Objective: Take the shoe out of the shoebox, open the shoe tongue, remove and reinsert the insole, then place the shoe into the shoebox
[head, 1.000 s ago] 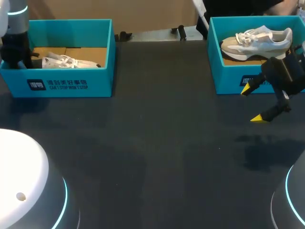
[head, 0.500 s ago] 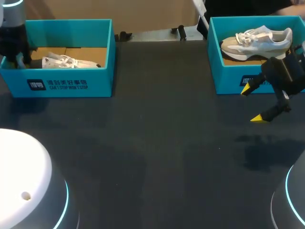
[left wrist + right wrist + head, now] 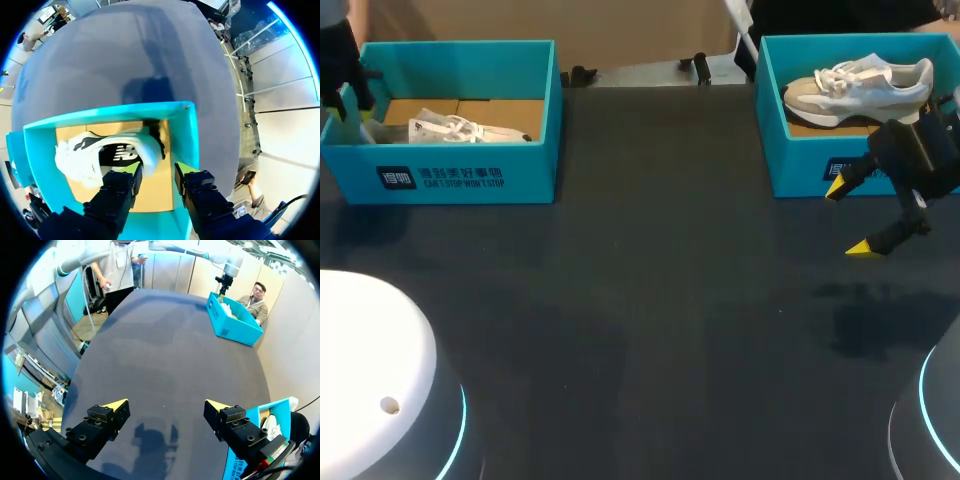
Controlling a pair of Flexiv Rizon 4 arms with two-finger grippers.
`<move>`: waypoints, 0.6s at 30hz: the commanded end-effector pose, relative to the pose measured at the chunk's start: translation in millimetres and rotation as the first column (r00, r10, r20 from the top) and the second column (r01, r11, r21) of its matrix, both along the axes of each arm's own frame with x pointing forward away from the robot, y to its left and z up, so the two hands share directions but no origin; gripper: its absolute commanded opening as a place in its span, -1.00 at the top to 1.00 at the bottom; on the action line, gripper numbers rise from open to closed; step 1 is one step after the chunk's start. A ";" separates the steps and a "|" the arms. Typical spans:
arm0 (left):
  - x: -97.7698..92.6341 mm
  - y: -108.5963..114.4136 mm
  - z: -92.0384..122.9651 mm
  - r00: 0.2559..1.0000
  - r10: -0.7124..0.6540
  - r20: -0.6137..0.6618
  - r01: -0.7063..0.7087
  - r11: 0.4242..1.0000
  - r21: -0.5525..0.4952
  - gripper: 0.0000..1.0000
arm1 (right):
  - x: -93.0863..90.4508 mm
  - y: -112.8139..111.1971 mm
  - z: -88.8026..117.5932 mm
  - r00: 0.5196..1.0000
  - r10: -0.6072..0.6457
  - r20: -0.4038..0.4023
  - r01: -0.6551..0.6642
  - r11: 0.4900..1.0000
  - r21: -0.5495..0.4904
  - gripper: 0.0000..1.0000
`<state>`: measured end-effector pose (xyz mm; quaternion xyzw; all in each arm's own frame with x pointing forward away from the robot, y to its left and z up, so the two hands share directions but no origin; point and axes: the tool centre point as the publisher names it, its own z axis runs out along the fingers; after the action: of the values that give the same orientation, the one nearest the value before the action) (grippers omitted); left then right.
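Observation:
A white shoe (image 3: 455,130) lies on its side on the cardboard floor of the left teal shoebox (image 3: 470,180). My left gripper (image 3: 352,100) hangs over that box's left end. In the left wrist view it (image 3: 157,170) is open above the box (image 3: 182,135), with only cardboard showing between its fingers; the shoe's (image 3: 100,155) heel lies just ahead of one finger. A second white and beige shoe (image 3: 865,90) sits in the right teal shoebox (image 3: 800,170). My right gripper (image 3: 850,218) stands open and empty in front of that box, above the dark table (image 3: 165,355).
The dark tabletop (image 3: 660,300) stretches between the two boxes. In the right wrist view the left box (image 3: 235,320) stands far ahead of the gripper (image 3: 166,405), and the right box's corner (image 3: 239,460) is close beside one finger.
My left gripper has risen out of the left box, away from the shoe, which stays lying in place. The right arm has not moved.

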<state>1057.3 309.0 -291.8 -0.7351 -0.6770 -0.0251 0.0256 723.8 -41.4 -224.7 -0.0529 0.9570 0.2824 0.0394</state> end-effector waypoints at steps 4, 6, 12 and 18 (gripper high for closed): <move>-15.1 8.2 42.6 1.000 -0.011 0.017 0.012 1.000 -0.012 -0.82 | 0.5 0.6 -0.6 1.000 -0.001 -0.001 0.001 1.000 -0.002 -1.00; -17.1 11.0 52.0 0.999 -0.001 0.032 0.002 1.000 -0.019 -1.00 | 0.5 0.6 -0.6 1.000 -0.001 -0.001 0.001 1.000 -0.002 -1.00; -20.5 19.7 80.0 0.998 0.067 0.017 -0.066 0.997 -0.051 -1.00 | 0.5 0.6 -0.6 1.000 -0.001 -0.001 0.001 1.000 -0.002 -1.00; -29.0 17.5 102.9 0.993 0.078 -0.093 -0.086 0.992 -0.091 -1.00 | 0.5 0.6 -0.6 1.000 -0.001 -0.001 0.001 1.000 -0.002 -1.00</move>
<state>1021.4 322.8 -203.3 -0.7091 -0.7046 0.0250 0.0077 723.8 -41.4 -224.7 -0.0529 0.9570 0.2824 0.0394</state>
